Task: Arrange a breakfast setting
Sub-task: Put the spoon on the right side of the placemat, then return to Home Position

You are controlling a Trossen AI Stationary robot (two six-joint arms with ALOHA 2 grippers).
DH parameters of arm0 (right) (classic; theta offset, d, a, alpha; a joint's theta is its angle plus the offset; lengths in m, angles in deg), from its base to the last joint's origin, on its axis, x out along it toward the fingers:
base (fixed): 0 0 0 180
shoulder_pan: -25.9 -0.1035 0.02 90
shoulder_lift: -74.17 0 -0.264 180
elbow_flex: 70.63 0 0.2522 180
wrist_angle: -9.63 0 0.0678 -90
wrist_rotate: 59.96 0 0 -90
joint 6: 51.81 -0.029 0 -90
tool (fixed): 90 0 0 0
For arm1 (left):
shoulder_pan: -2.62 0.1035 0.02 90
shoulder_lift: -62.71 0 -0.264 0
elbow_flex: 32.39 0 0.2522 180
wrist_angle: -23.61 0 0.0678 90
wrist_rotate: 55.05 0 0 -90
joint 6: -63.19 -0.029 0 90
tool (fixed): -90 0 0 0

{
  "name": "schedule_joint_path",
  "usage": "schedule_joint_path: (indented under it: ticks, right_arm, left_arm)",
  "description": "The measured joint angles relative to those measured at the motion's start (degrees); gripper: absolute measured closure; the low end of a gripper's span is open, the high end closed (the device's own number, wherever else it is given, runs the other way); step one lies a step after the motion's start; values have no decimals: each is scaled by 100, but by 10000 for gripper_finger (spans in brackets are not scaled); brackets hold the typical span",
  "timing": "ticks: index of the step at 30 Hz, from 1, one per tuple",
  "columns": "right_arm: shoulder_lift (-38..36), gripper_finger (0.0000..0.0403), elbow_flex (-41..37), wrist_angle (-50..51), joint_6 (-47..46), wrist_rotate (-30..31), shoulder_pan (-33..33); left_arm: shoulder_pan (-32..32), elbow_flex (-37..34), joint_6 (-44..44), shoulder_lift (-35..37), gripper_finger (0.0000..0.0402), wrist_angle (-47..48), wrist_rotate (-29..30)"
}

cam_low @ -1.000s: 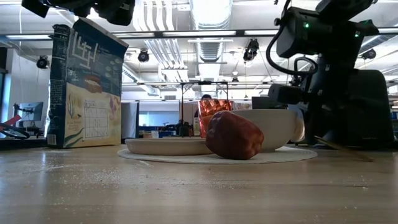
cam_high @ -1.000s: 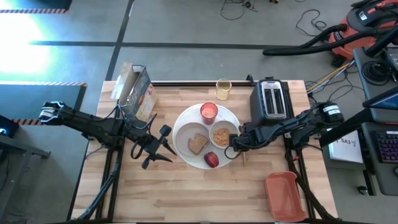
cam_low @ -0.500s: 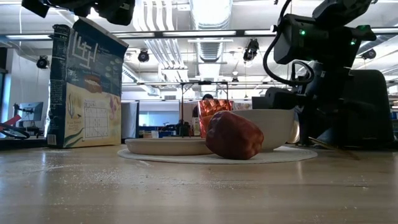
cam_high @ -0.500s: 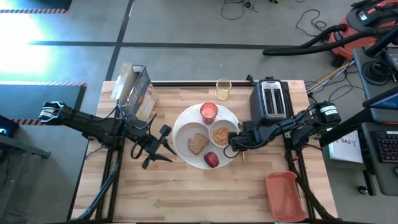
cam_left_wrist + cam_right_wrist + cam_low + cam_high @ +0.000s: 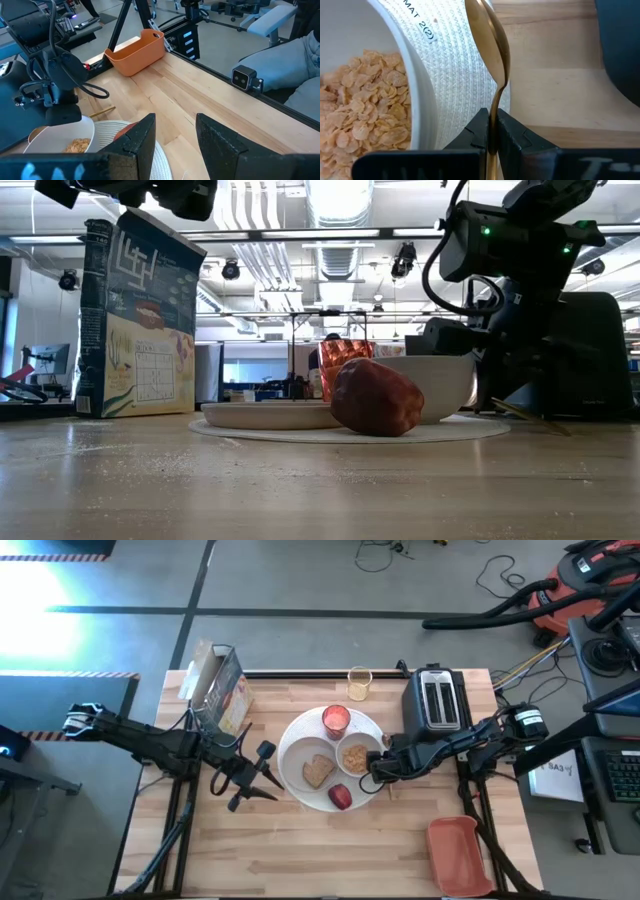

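A round white mat [image 5: 372, 736] carries the large white plate [image 5: 297, 753] with the brown toast [image 5: 318, 771], a white bowl [image 5: 356, 757] of cereal flakes, a red fruit [image 5: 340, 797] and a red cup [image 5: 336, 720]. Behind the mat, toward the far edge, stands a clear glass [image 5: 359, 683]. My right gripper [image 5: 378, 772] sits at the bowl's right side, shut on the gold spoon [image 5: 492, 55]. My left gripper [image 5: 262, 776] hovers open left of the plate, nothing between its fingers [image 5: 145, 142]. My right gripper pinches the spoon's handle [image 5: 493, 122] between its two fingers, just behind the spoon's bowl. The spoon stands on edge and runs on ahead of the fingers over the mat's rim beside the cereal bowl. Its free handle end [image 5: 535, 420] slants down toward the table behind the gripper.
A cereal box [image 5: 220, 690] stands at the far left, a black toaster [image 5: 437, 700] at the far right and an orange bin [image 5: 452, 855] at the near right corner. Bare wood lies along the near edge.
My right gripper has tipped a little with the spoon, staying beside the bowl; the spoon's free handle end has swung slightly closer to the mat. My left gripper has kept still.
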Motion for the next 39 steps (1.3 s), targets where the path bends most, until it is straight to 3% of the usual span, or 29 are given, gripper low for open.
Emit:
schedule_joint_path:
  ticks: [11, 19, 29, 39]
  right_arm:
    - [0, 389, 0, -50, 447, 9, 38]
    - [0, 357, 0, -128, 609, -40, 201]
    - [-2, 392, 2, -192, 625, -11, 247]
    - [-107, 343, 2, -184, 864, -310, 251]
  left_arm:
    - [2, 0, 0, 0, 277, 4, 0]
    - [1, 0, 0, 1, 277, 8, 0]
    - [0, 0, 0, 1, 277, 17, 0]
    - [1, 0, 0, 0, 277, 36, 0]
